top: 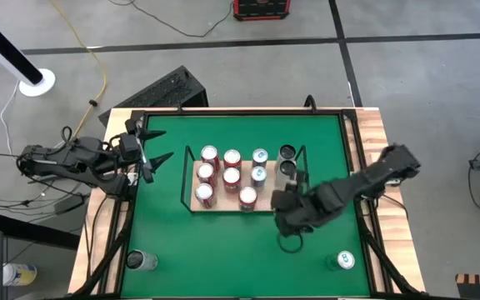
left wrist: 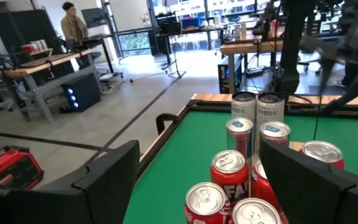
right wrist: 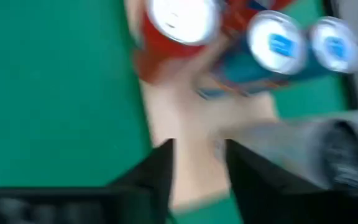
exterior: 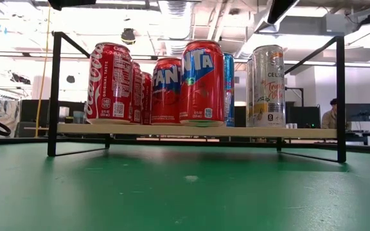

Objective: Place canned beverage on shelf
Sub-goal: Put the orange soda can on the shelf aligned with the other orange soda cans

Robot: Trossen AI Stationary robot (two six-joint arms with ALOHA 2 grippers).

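Note:
The light-wood shelf [top: 267,200] with black wire rails stands mid-table and carries several upright cans: red ones [top: 209,155], blue-topped ones [top: 259,156] and dark-topped ones [top: 287,152]. The low view shows a Coca-Cola can [exterior: 110,83], a Fanta can [exterior: 202,83] and a silver can [exterior: 268,86] on the board [exterior: 198,130]. My right gripper [top: 288,208] is at the shelf's near right corner, open and empty; in its wrist view [right wrist: 197,162] the bare board shows between the fingers. My left gripper [top: 161,158] waits open at the table's left side, left of the shelf.
One loose can [top: 140,261] stands near the table's near left corner and another [top: 344,261] near the near right corner. The green table has wooden edges [top: 373,133]. A person [left wrist: 73,25] is in the room beyond.

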